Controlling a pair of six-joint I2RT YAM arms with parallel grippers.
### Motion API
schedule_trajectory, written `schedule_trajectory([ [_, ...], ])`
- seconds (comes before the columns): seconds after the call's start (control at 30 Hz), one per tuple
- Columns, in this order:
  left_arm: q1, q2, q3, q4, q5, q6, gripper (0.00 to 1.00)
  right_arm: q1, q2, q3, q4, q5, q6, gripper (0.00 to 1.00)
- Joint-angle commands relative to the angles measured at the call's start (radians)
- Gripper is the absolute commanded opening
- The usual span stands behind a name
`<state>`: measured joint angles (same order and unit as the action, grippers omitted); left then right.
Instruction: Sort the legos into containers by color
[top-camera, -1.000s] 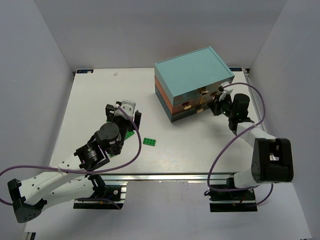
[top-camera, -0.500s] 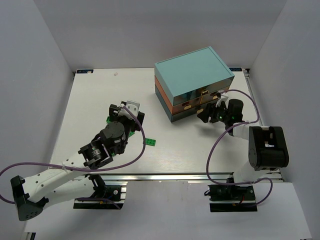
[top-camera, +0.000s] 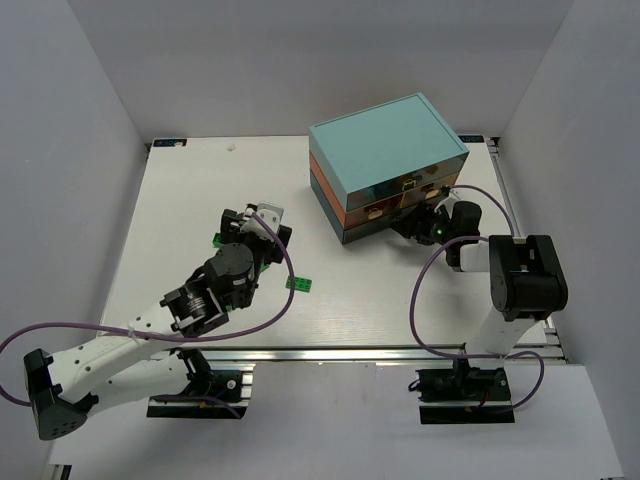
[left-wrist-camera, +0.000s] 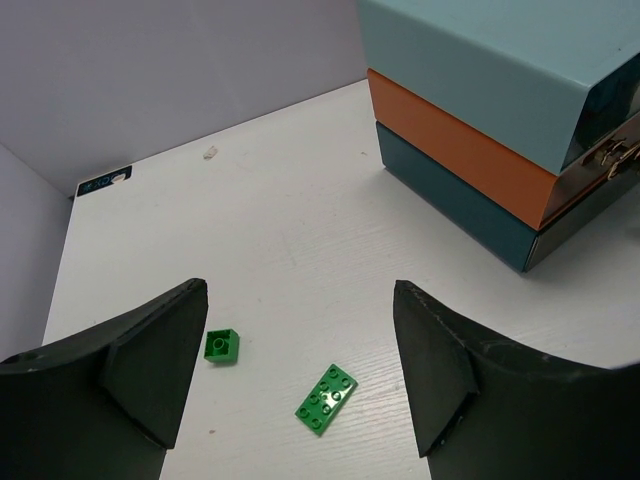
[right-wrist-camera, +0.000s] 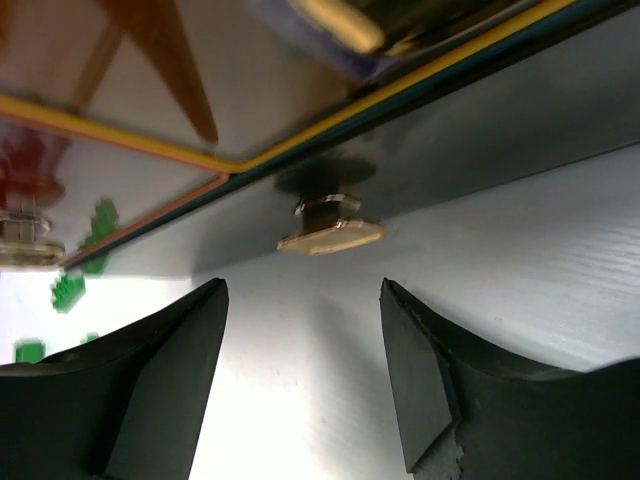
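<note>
Here, seen from above, two arms reach up from the bottom edge over a white table (top-camera: 180, 200). The left gripper (top-camera: 255, 222), left of centre, has its jaws spread wide and holds nothing. Its wrist camera shows two dark fingers (left-wrist-camera: 150, 360) framing the tabletop. A flat green lego (left-wrist-camera: 327, 400) lies in the gap near the bottom of the frame, and a small square green lego (left-wrist-camera: 222, 346) sits just beside the left finger. From above only the flat green lego (top-camera: 299, 284) shows plainly, at lower centre beside the arm. The right gripper (top-camera: 415, 228), right of centre, points at the front of the chest (top-camera: 385, 140) of drawers at upper right. Only its wrist camera shows those jaws: parted and empty, with a cream-gold handle (right-wrist-camera: 330, 232) on a dark drawer front just beyond the gap, untouched. That glossy front mirrors blurred green specks at the frame's left edge.
</note>
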<state>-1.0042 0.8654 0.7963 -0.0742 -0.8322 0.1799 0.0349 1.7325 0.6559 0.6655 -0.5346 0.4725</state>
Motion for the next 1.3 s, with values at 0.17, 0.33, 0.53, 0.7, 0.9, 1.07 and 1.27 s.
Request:
schedule_trajectory([
  [0.17, -0.004, 0.004, -0.006, 0.022, -0.019, 0.013, 0.85, 0.0, 0.022, -0.045, 0.276, 0.084, 0.149, 0.67],
  [0.33, -0.004, 0.017, -0.006, 0.021, -0.022, 0.015, 0.84, 0.003, 0.091, 0.0, 0.284, 0.067, 0.183, 0.63],
  [0.53, -0.004, 0.018, -0.011, 0.027, -0.028, 0.021, 0.85, 0.0, 0.147, 0.025, 0.307, 0.047, 0.198, 0.52],
  [0.7, -0.004, 0.023, -0.011, 0.027, -0.028, 0.023, 0.85, -0.006, 0.16, 0.011, 0.362, 0.032, 0.195, 0.3],
  [0.9, -0.004, 0.026, -0.014, 0.027, -0.027, 0.024, 0.86, -0.019, 0.131, -0.038, 0.385, 0.015, 0.166, 0.18],
  [1.07, -0.004, 0.026, -0.011, 0.024, -0.021, 0.018, 0.85, -0.07, 0.085, -0.09, 0.356, -0.018, 0.137, 0.18],
  [1.27, -0.004, 0.029, -0.011, 0.022, -0.028, 0.016, 0.86, -0.093, 0.14, -0.039, 0.319, -0.036, 0.149, 0.5],
])
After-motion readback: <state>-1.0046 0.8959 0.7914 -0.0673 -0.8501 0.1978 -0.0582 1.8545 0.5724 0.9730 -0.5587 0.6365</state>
